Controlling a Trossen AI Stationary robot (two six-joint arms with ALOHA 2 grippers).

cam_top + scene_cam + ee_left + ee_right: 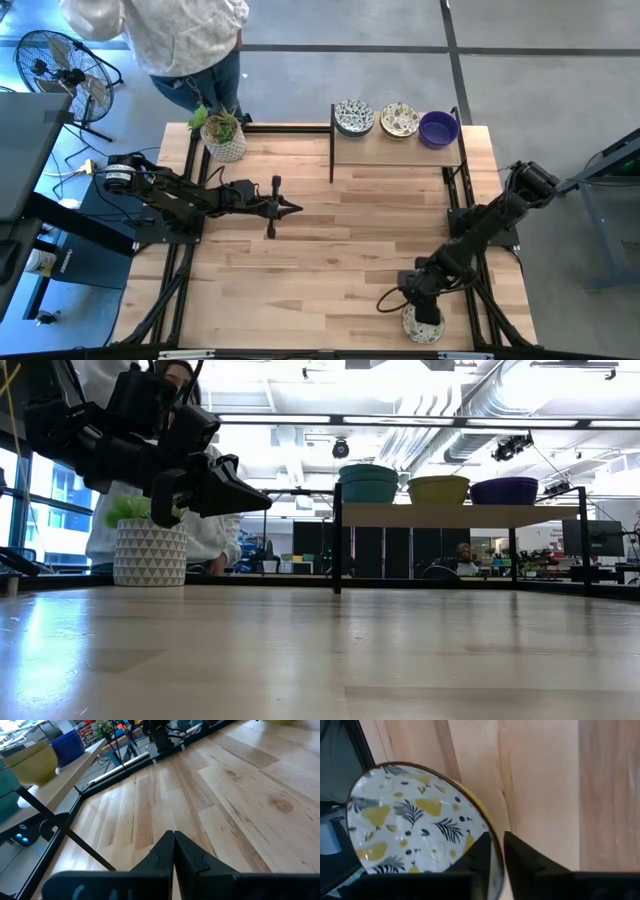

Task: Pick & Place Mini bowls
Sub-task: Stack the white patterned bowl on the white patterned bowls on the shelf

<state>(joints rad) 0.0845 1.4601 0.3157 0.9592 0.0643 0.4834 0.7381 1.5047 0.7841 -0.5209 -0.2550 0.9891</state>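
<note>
A white mini bowl [410, 820] with yellow pears and dark leaves sits on the table near its front right corner [420, 325]. My right gripper [497, 851] points steeply down over it [428, 305], shut on its rim. Three stacks of mini bowls stand on a low shelf [400, 142] at the far edge: two patterned ones [354, 117] [399, 120] and a purple one [438, 129]. My left gripper [295, 209] hangs shut above the table's left middle, holding nothing [173, 835]. My right gripper has the patterned bowl's rim [492, 837] between its two fingers, one finger [477, 851] inside the bowl and the other [522, 855] outside it. The fingers come from above, slanting steeply down. The bowl rests on the table.
A white patterned pot with a green plant [224, 140] stands at the far left corner. A person stands beyond the far edge [180, 40]. Dark frame rails [180, 270] run along the table's left and right sides. Bare wood lies between the arms [340, 250].
</note>
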